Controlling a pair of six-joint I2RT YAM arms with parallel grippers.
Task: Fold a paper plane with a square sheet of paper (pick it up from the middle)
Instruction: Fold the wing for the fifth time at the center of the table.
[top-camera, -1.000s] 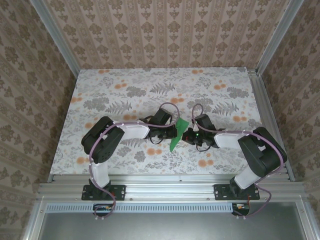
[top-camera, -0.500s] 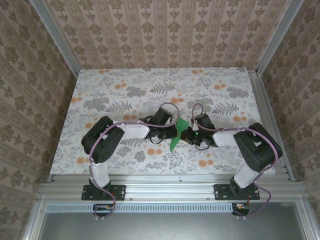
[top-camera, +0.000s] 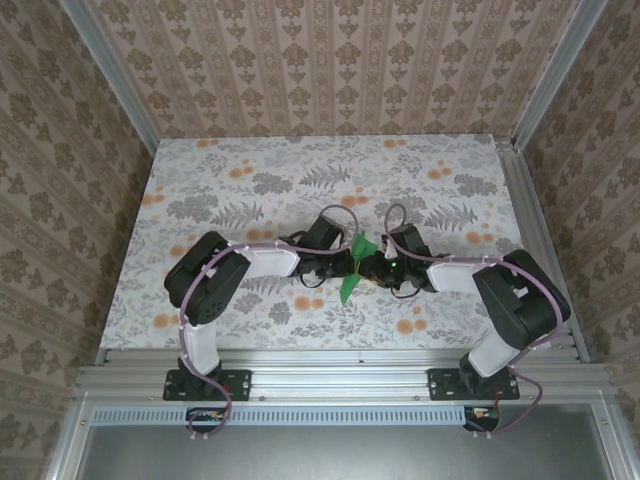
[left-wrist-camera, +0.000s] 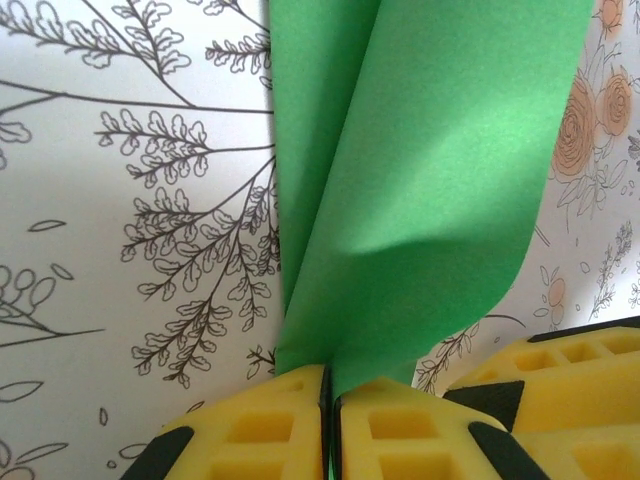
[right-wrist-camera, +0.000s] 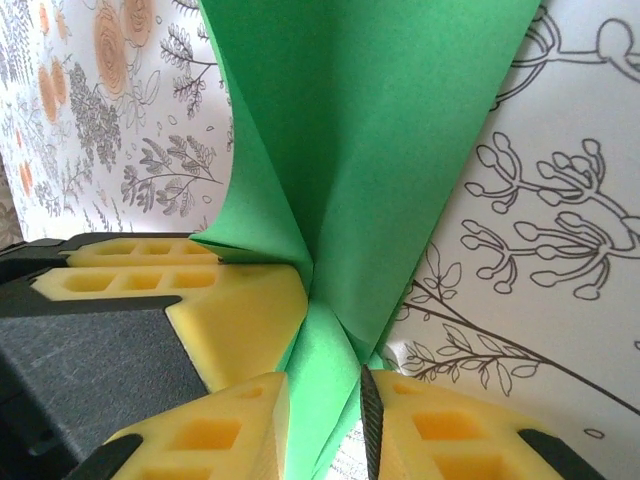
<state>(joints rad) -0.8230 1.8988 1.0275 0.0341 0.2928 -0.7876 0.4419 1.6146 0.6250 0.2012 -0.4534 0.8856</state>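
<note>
The green sheet of paper (top-camera: 354, 265) is folded into a narrow, creased, plane-like shape and stands on edge between the two grippers at mid-table. My left gripper (left-wrist-camera: 331, 395) is shut on its lower fold, and the paper (left-wrist-camera: 420, 180) fans upward from the pads. My right gripper (right-wrist-camera: 325, 400) faces it from the other side. Its jaws stand apart, with a loose flap of the paper (right-wrist-camera: 350, 130) lying in the gap. In the top view the left gripper (top-camera: 343, 266) and right gripper (top-camera: 372, 268) nearly touch.
The floral tabletop (top-camera: 250, 180) stretches behind and to both sides of the arms. Patterned walls and aluminium rails (top-camera: 530, 210) enclose it. The other arm's yellow fingers (right-wrist-camera: 235, 305) crowd close beside the right gripper.
The right gripper's jaws have parted from shut. The paper now stands narrower and more upright in the top view, its upper flaps spreading. The left gripper has kept its grip.
</note>
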